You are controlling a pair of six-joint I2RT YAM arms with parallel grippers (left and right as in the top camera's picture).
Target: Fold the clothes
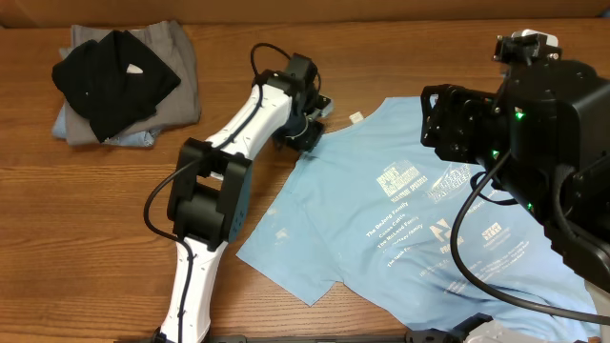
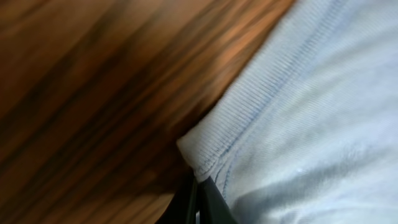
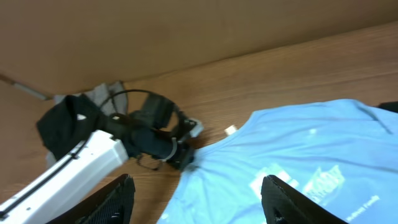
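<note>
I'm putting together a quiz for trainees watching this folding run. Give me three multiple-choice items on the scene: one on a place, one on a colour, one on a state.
1. Where in the overhead view does the pile of clothes lie?
A) top left
B) on the printed T-shirt
C) bottom right

2. What colour is the pile's top garment?
A) red
B) black
C) white

3. How is the left pincer?
A) wide open over bare wood
B) shut on the light-blue T-shirt's edge
C) holding a black garment

Answers:
1 A: the pile sits top left, apart from the shirt.
2 B: a black piece covers the grey and pale-blue ones.
3 B: the left wrist view shows its fingers together at the ribbed hem.
</note>
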